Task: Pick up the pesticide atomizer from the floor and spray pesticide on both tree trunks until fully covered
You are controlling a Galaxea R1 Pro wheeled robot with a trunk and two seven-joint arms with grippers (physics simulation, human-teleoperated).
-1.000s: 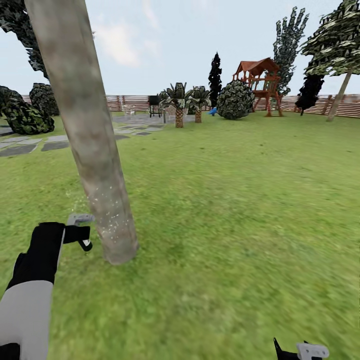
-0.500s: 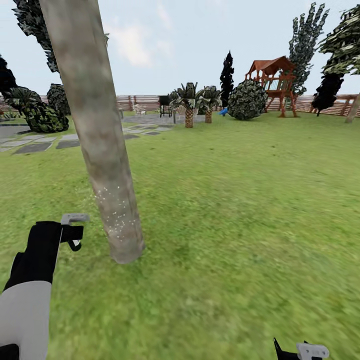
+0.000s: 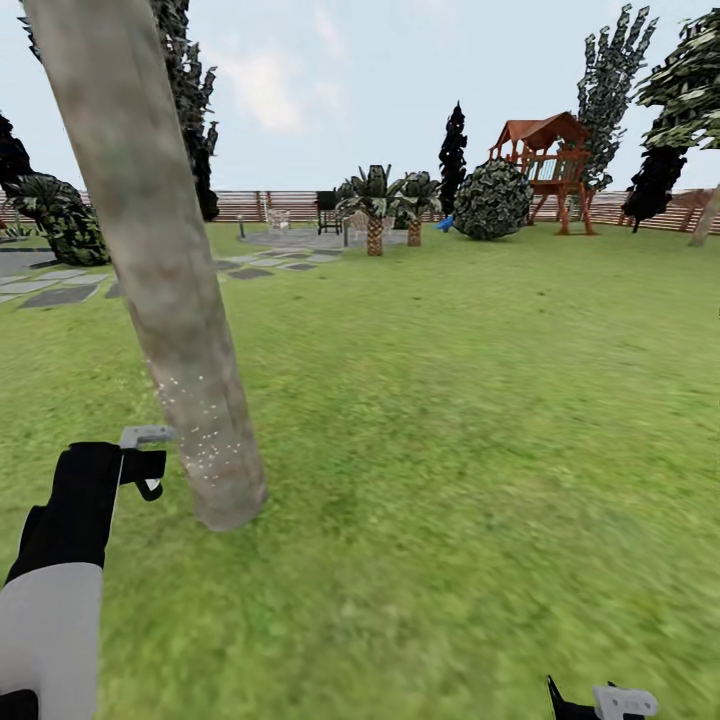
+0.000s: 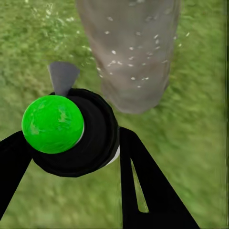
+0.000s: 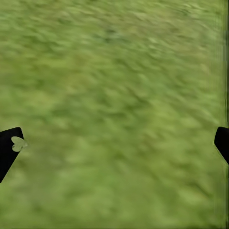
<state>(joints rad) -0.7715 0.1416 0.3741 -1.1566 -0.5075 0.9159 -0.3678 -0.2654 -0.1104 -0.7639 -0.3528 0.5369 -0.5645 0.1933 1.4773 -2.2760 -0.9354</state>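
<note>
Gripping the pesticide atomizer (image 4: 67, 131) between closed fingers, the left gripper (image 3: 140, 470) hangs just beside the tree trunk (image 3: 160, 270), whose base carries white pesticide specks (image 3: 200, 440); the right gripper (image 5: 114, 143) spreads wide above grass (image 3: 480, 420).

The light is bright and even, like flat daylight, with no glare and almost no cast shadows on the grass (image 3: 480, 420). The lawn texture looks smeared and blurry, strongest in both wrist views. The tree trunk (image 3: 160, 280) leans from wide-angle distortion.

smooth mottled bark tree trunk (image 3: 165, 300), glossy green plastic atomizer (image 4: 52, 124), slatted wooden fence (image 3: 290, 205)
</note>
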